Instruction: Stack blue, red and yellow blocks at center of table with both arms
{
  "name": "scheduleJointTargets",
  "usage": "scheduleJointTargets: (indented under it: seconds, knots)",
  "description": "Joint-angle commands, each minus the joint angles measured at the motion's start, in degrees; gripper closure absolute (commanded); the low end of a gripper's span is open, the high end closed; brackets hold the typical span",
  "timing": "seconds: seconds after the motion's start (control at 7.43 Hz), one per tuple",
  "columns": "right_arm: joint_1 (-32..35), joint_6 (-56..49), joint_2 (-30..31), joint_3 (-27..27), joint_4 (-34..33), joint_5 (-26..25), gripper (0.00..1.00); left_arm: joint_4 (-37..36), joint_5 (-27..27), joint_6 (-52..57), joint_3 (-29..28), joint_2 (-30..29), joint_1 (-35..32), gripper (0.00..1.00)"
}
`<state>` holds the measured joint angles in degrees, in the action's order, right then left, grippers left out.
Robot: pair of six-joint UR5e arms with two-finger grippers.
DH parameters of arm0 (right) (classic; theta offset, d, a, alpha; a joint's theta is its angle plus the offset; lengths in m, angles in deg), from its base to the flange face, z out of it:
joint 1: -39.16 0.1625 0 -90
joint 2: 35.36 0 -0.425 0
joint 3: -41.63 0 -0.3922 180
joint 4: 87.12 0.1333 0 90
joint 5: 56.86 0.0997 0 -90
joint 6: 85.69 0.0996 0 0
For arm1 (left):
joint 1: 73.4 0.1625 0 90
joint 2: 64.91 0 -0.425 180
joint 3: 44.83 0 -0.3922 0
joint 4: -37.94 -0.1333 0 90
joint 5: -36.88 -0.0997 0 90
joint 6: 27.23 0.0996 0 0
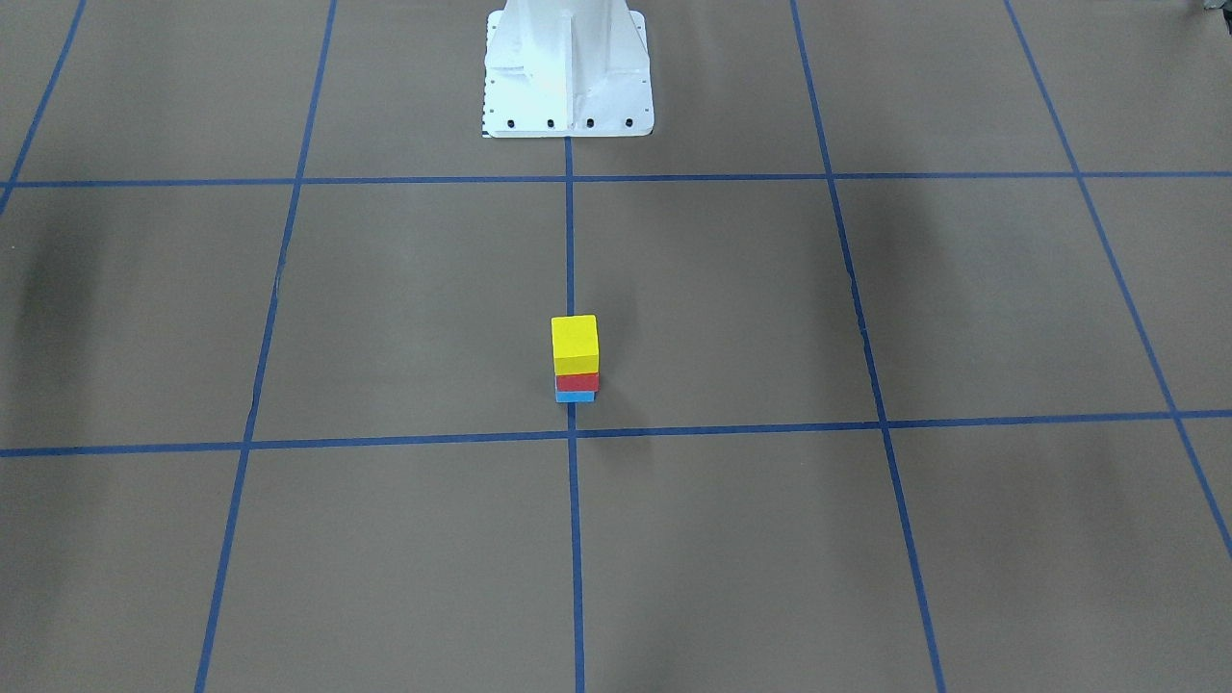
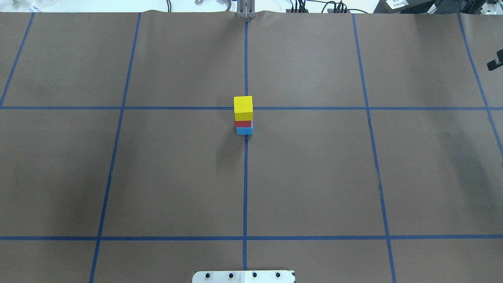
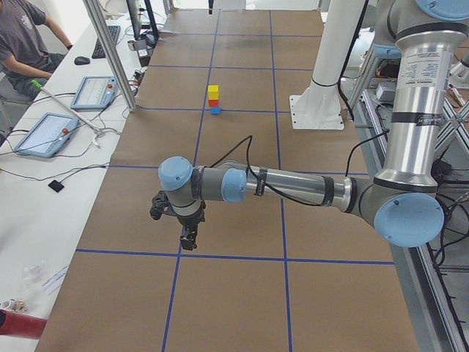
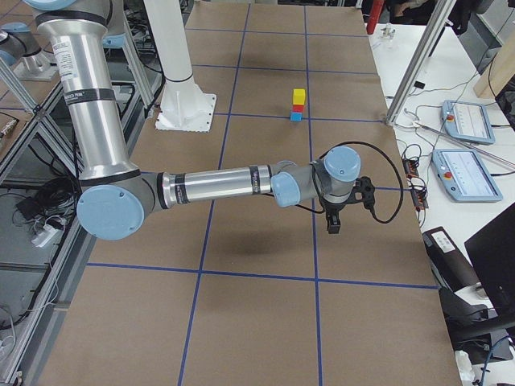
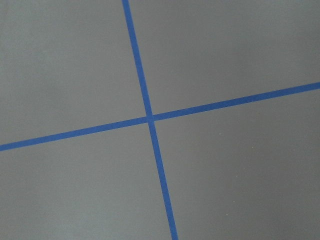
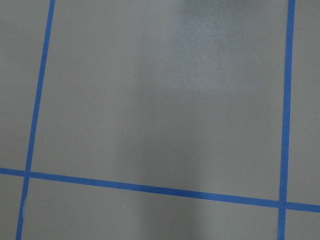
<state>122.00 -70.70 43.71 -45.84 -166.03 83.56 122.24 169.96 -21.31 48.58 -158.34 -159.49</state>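
Front-facing and overhead views: three blocks stood in one stack, one yellow block (image 1: 575,339) on one red block (image 1: 577,381) on one blue block (image 1: 575,397), on the centre tape line of the table (image 1: 866,308). Left side view, then right: one left gripper (image 3: 188,236) and one right gripper (image 4: 333,220) each hung over the table well apart from the stack, and both claws were apart. Two wrist views: crossing tape lines on brown surface.

White pedestal (image 1: 566,77), seated person (image 3: 20,40), side desk (image 3: 44,213)
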Motion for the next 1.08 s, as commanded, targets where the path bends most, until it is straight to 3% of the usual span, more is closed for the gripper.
scheduleJointTargets:
  seconds: [0.0,0.27,0.94]
  knots:
    - [-0.04,0.39,1.08,-0.51,0.07,-1.27,0.00,0.52,2.17,-0.56,0.10,-0.35,0.05,0.00]
    - [-0.13,0.56,1.70,0.81,0.60,-0.85,0.00,0.17,4.63,-0.55,1.77,0.09,-0.39,0.00]
    - [-0.05,-0.05,2.75,-0.59,1.12,0.73,0.00,0.16,4.65,-0.56,1.69,0.09,-0.39,0.00]
